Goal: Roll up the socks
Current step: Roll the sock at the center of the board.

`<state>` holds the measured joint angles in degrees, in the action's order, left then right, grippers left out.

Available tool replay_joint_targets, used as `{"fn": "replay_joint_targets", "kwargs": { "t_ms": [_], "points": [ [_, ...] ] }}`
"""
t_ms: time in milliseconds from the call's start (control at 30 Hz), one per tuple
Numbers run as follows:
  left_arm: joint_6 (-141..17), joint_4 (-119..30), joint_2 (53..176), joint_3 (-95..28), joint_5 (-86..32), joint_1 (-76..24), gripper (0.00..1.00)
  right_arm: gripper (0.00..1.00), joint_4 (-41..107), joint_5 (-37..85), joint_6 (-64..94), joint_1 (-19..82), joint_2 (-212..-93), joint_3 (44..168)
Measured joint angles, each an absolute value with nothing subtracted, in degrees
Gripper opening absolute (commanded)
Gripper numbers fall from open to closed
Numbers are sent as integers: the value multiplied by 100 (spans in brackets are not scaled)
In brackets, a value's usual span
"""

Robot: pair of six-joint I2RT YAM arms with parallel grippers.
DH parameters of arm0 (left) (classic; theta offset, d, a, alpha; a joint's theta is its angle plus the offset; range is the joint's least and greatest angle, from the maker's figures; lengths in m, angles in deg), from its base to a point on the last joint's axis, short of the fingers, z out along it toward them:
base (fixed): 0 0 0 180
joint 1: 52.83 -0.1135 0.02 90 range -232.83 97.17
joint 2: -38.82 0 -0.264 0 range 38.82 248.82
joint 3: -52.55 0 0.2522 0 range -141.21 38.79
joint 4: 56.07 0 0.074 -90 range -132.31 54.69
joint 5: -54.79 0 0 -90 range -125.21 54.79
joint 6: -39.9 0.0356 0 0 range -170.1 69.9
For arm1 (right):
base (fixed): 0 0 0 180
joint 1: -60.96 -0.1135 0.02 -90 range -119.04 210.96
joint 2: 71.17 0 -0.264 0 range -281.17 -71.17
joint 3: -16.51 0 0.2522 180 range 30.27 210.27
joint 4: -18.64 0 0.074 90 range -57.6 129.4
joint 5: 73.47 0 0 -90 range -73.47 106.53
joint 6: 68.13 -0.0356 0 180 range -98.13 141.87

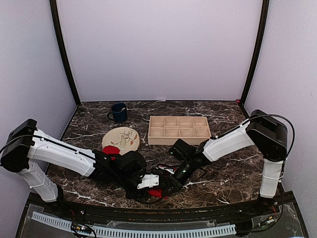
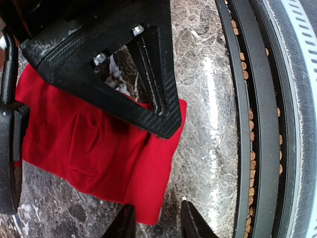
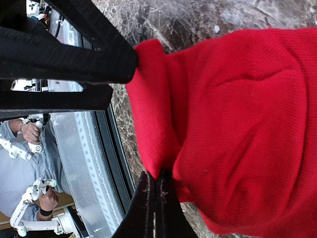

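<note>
Red knitted sock [image 2: 94, 148]: lies flattened and creased on the dark marble desk [image 2: 198, 99], near its front edge, where the two arms meet.
Right gripper [image 3: 156, 198]: jaws pressed together, pinching a folded edge of the sock.
Left gripper [image 2: 156, 225]: jaws narrowly apart, with a corner of the sock lying between their tips; whether they touch the cloth I cannot tell.
Second red cloth [image 1: 111, 150]: at the near rim of the cream patterned plate [image 1: 124, 136], apart from both grippers.
Dark blue mug [image 1: 119, 112]: upright at the back left, beyond the plate.
Pale wooden compartment tray [image 1: 178, 130]: just right of the plate.
</note>
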<state>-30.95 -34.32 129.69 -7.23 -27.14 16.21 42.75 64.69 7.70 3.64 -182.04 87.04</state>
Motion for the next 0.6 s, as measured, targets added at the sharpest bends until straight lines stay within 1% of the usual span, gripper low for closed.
{"fn": "replay_joint_targets", "kwargs": {
  "t_ms": [600],
  "points": [
    [-2686,-3474,13380,-948,-2799,1710,33,0,4297,6605,770,364,-18276,8739]
  ]
}}
